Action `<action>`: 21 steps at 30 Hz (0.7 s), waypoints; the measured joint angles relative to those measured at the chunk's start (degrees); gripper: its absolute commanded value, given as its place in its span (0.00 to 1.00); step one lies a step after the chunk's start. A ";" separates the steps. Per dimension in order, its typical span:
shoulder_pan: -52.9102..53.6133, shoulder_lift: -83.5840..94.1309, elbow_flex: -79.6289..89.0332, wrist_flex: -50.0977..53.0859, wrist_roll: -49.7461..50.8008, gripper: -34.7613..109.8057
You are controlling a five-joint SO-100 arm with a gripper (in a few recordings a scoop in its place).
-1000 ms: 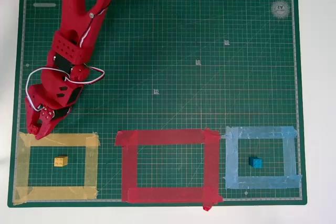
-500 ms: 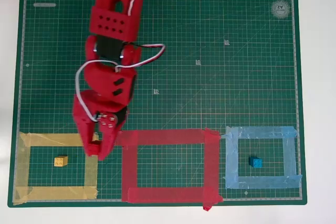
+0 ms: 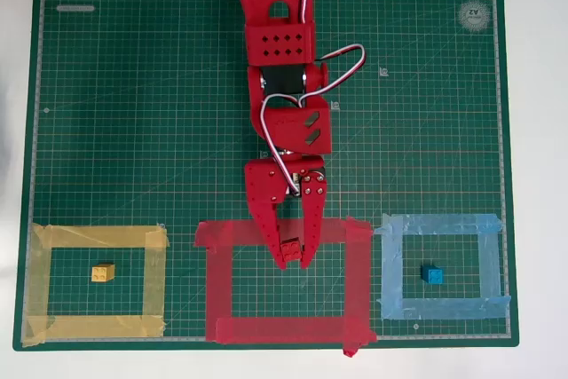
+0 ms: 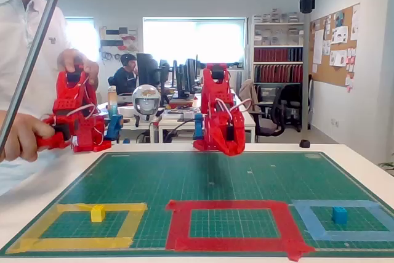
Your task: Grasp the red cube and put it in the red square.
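In the overhead view my red gripper (image 3: 294, 253) hangs over the top strip of the red square (image 3: 284, 329), fingers pointing at the mat's near edge. A small red studded block, the red cube (image 3: 290, 245), sits between the fingers, which are shut on it. In the fixed view the gripper (image 4: 225, 144) is held well above the mat, behind the red square (image 4: 231, 242); the cube cannot be made out there against the red arm.
A yellow block (image 3: 103, 272) lies inside the yellow tape frame (image 3: 98, 326) at the left. A blue block (image 3: 432, 274) lies inside the light blue tape frame (image 3: 444, 308) at the right. A green cutting mat (image 3: 408, 130) covers the table.
The arm has swung to the right, from the yellow frame's top left corner to above the red square's top strip.
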 measured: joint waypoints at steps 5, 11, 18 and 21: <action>-0.53 -7.03 2.02 -11.51 -1.05 0.23; 1.76 -15.47 -1.23 -15.12 -1.23 0.23; 6.06 -26.02 -13.10 -15.56 -1.32 0.23; 7.65 -29.27 -17.23 -15.56 -1.32 0.23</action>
